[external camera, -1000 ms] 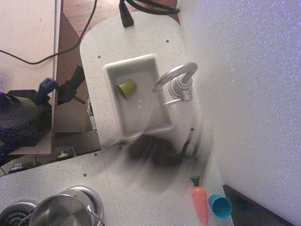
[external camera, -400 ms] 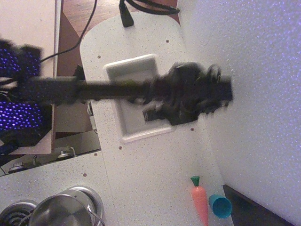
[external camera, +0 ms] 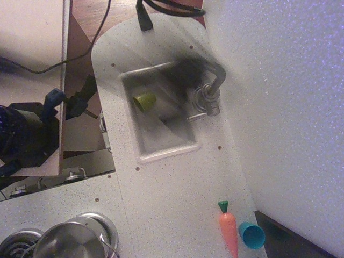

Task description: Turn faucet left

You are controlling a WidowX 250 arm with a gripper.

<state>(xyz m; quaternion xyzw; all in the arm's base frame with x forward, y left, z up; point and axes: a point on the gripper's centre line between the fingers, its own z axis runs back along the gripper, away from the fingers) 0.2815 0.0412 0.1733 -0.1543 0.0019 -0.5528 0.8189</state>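
Observation:
The silver faucet [external camera: 207, 99] stands on the counter at the right rim of the white sink [external camera: 161, 153]. Its curved spout [external camera: 219, 75] rises from the round base and bends toward the sink's far corner, where it fades into a dark blur. The small side lever [external camera: 195, 116] sticks out toward the sink. My gripper [external camera: 180, 75] shows only as a dark motion smear over the far part of the sink, by the spout's end. The blur hides how its jaws stand and whether it touches the spout.
A green cup [external camera: 144, 101] lies in the sink. A toy carrot [external camera: 228, 231] and a teal cup [external camera: 251, 235] sit at the front right. A metal pot [external camera: 70, 242] stands at the front left. A black cable [external camera: 145, 16] hangs at the back. A white wall [external camera: 290, 107] bounds the right.
The arm swept fast from the counter in front of the sink across the faucet, and is now a faint blur. The spout's end has swung from over the sink's middle toward its far corner.

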